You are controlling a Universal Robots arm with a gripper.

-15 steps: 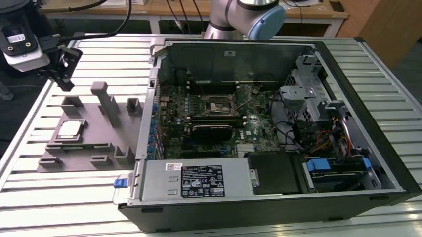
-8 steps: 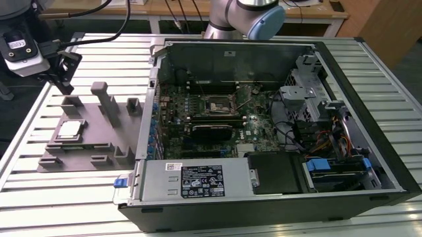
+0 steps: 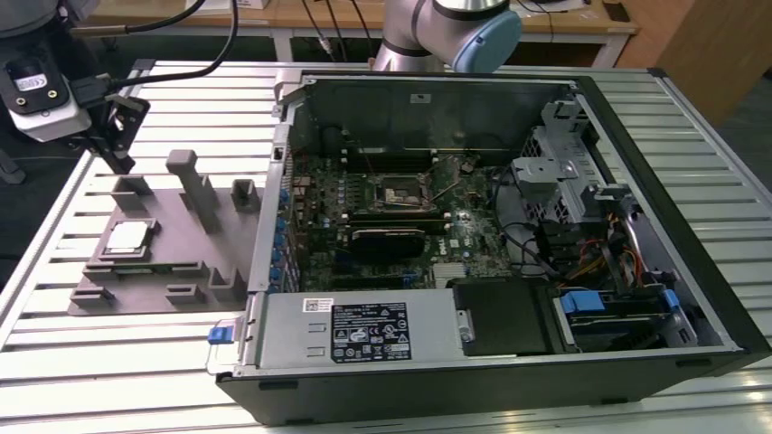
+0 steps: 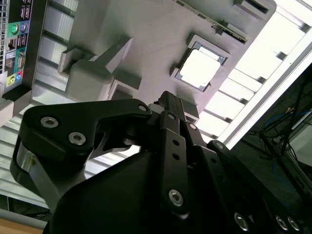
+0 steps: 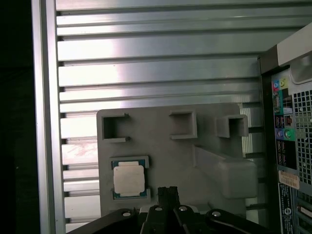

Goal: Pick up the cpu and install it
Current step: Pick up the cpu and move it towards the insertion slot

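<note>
Black linkage gripper [image 5: 168, 191] hangs over the grey plastic fixture plate [image 5: 161, 151], fingers pressed together on nothing. I judge this the approach step. Small, flat, square, silver-topped cpu [image 5: 129, 179] lies in its recess just beside the tips. Grasping calls for parting them and centring over it.

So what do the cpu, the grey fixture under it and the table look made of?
The cpu: pale, glaring top, likely metal, with a darker rim. The fixture: matte uniform grey, blocky shapes, probably plastic. The table: ribbed silvery slats with streaky glare, apparently aluminium.
</note>
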